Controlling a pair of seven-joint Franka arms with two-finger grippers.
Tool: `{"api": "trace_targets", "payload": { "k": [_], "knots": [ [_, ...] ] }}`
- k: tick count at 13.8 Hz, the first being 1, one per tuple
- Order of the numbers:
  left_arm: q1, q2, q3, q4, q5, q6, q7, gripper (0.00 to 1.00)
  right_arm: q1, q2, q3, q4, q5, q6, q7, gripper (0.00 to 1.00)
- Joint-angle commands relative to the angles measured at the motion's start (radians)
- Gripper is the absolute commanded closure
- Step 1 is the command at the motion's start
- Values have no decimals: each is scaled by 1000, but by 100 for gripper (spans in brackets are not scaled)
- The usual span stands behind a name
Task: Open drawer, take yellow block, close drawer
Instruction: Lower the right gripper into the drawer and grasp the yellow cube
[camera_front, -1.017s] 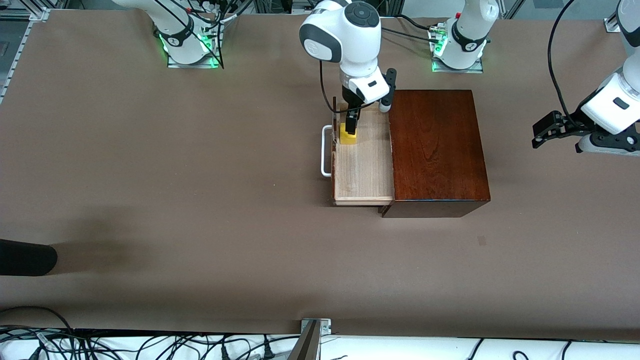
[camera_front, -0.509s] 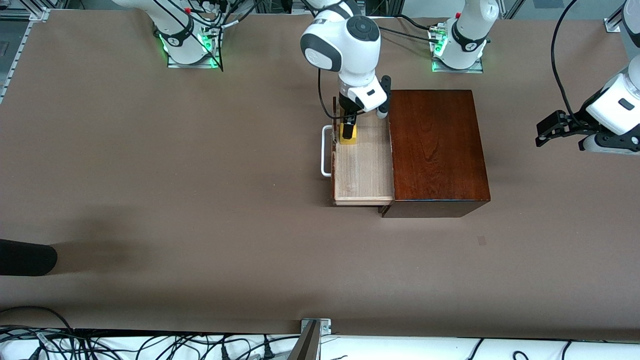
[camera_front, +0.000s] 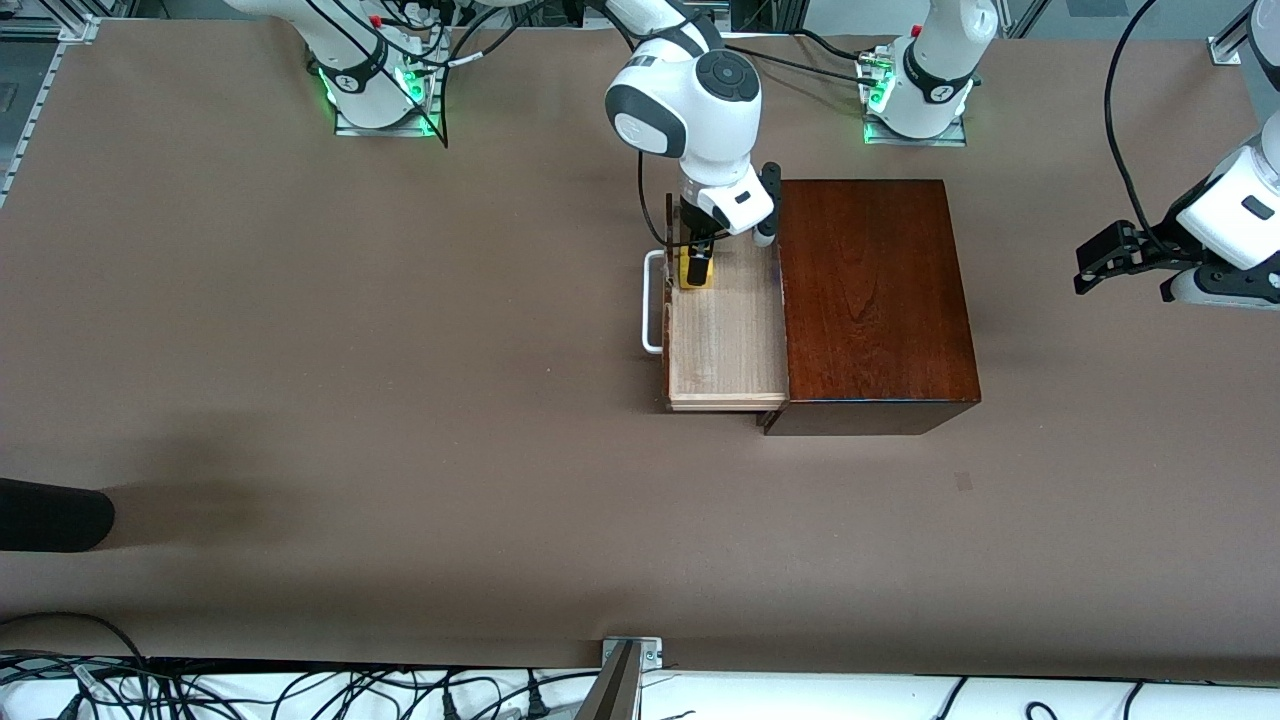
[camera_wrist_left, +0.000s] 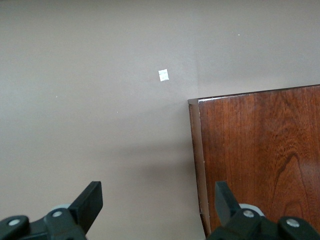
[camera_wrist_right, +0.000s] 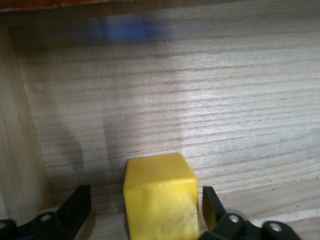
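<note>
The drawer (camera_front: 725, 335) is standing pulled out of the box (camera_front: 875, 300) toward the right arm's end of the worktop (camera_front: 400, 400), its pale floor exposed and its white handle (camera_front: 651, 300) facing that end. The block (camera_front: 696, 272) is sitting on the drawer floor in the corner farthest from the front camera, close to the drawer front. The right claw (camera_front: 699, 262) is reaching down into the drawer directly over the block. In the right wrist view the block (camera_wrist_right: 160, 197) is lying between the two spread fingers (camera_wrist_right: 75, 205), one finger close beside one face, the other standing clear of the opposite face with a visible gap; the right claw (camera_wrist_right: 145, 210) is released and gripping nothing. The left claw (camera_front: 1105, 258) is waiting in the air over bare worktop at the left arm's end, well apart from the box; in its wrist view the left claw (camera_wrist_left: 157, 200) is showing spread fingers (camera_wrist_left: 90, 200), empty, above a corner of the box (camera_wrist_left: 260, 150).
</note>
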Motion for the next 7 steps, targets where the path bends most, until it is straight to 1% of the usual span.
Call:
{"api": "trace_targets", "payload": {
  "k": [1, 3, 4, 6, 7],
  "knots": [
    [8, 15, -3, 32, -25, -16, 27, 0, 3, 16, 3, 29, -17, 1, -11, 38],
    [8, 15, -6, 32, -25, -17, 27, 0, -3, 16, 1, 28, -17, 4, -14, 56],
    [8, 15, -6, 32, -25, -17, 27, 0, -6, 19, 1, 28, -19, 16, -27, 73],
    [3, 13, -11, 34, -24, -17, 25, 0, -8, 24, -2, 31, -17, 30, -73, 100],
    [2, 13, -12, 34, -25, -17, 25, 0, -9, 21, -3, 32, -17, 26, -79, 100]
  ]
}}
